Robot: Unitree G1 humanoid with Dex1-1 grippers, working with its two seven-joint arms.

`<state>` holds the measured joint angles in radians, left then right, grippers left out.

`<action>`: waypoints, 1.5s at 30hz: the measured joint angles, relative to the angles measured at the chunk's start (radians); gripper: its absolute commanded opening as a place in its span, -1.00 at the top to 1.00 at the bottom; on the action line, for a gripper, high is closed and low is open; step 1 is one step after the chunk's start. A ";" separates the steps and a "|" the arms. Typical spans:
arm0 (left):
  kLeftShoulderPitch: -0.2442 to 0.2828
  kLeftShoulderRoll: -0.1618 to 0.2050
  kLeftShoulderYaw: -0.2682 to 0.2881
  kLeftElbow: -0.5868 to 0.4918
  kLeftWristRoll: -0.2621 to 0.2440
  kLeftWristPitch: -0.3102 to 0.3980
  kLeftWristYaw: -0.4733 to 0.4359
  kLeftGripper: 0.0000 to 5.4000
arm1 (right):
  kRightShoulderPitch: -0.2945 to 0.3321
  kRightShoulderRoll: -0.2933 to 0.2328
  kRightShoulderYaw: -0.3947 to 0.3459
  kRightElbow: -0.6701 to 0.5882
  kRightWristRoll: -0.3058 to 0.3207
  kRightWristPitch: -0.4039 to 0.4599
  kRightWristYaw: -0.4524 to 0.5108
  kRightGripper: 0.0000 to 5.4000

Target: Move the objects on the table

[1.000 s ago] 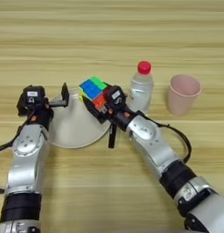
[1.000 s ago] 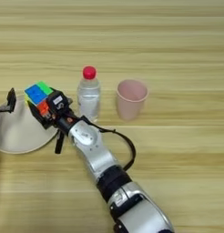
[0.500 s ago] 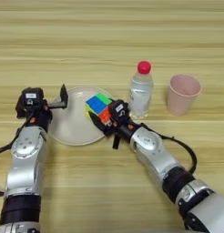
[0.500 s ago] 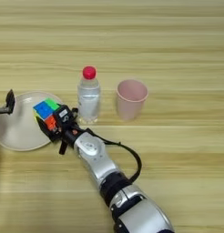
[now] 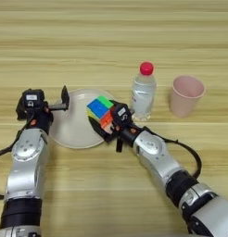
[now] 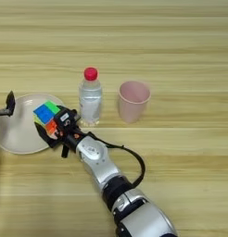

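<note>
Two arms in your view: right gripper (image 5: 104,124) letting go of puzzle cube (image 5: 100,111) on plate (image 5: 76,132), at its 3 o'clock rim; bottle (image 5: 143,91) at cube's 3 o'clock, pink cup (image 5: 186,95) beyond; left gripper (image 5: 64,99) spread, idle at plate's 10 o'clock

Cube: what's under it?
The cream plate lies under the cube, being released by the right end effector. The cube touches the plate.

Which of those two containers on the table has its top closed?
The clear bottle, standing upright with a red cap on; the pink cup to its right is open at the top.
</note>
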<state>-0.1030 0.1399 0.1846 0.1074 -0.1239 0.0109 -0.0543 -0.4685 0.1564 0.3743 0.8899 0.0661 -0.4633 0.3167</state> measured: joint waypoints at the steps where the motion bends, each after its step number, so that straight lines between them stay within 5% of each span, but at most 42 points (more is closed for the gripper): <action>1: 0.000 0.000 0.000 0.000 0.000 0.000 0.000 -1.00 | 0.000 0.000 0.004 -0.010 0.000 0.000 0.001 -0.86; 4: 0.000 -0.001 -0.001 0.000 0.000 0.000 0.000 -1.00 | 0.000 0.000 0.015 -0.070 0.000 0.000 0.009 -0.99; 18: 0.000 -0.008 -0.005 0.000 0.004 -0.017 0.006 -1.00 | 0.064 -0.039 0.121 -0.499 -0.004 0.092 -0.026 -0.99; 23: -0.001 -0.011 -0.013 0.001 0.005 -0.018 0.008 -1.00 | 0.242 -0.115 0.169 -0.760 -0.037 0.155 -0.092 -0.99; 29: -0.001 -0.013 -0.017 0.005 0.005 -0.019 0.009 -1.00 | 0.400 -0.137 0.186 -1.015 -0.047 0.244 -0.136 -0.99; 39: -0.004 -0.026 -0.031 0.020 0.005 -0.026 0.010 -1.00 | 0.696 -0.235 0.081 -1.127 -0.031 0.255 -0.138 -0.99; 45: -0.005 -0.024 -0.021 0.021 0.003 -0.034 0.007 -1.00 | 0.768 -0.244 0.009 -1.128 -0.029 0.235 -0.156 -0.99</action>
<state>-0.1082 0.1161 0.1637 0.1286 -0.1213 -0.0230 -0.0470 0.2992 -0.0872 0.3830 -0.2384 0.0369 -0.2278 0.1607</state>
